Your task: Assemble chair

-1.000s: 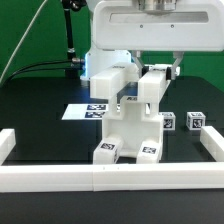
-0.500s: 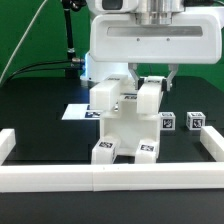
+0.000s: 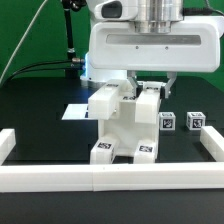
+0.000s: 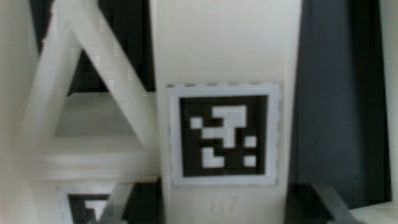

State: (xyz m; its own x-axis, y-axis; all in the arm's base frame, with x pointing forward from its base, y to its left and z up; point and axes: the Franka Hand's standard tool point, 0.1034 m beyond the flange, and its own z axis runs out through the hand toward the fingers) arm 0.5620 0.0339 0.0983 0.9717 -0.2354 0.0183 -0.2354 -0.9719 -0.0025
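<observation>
The partly built chair of white blocky plastic panels and legs (image 3: 125, 125) is seen standing upright on the black table (image 3: 40, 125), just behind the long low white border wall (image 3: 60, 178) and directly beneath the two-finger gripper (image 3: 152, 86); the dark fingers (image 3: 171, 82) are placed either side of the chair's upper block on the exterior view's right, and they press on it. A tip or a skewed joint is judged the main risk; the assembly is tall on narrow feet, so a sideways drag or an off-centre push from above could be passed into joints not fully seated. A stepped, boxy body is shown, with two tagged feet at the front; in the wrist view a long white level bar bearing a black-and-white square tag (image 4: 222, 135) is seen very close. Two small white tagged cubes (image 3: 168, 121) are set apart on the exterior view's right; the marker board (image 3: 76, 112) is seen behind, on the exterior view's left.
</observation>
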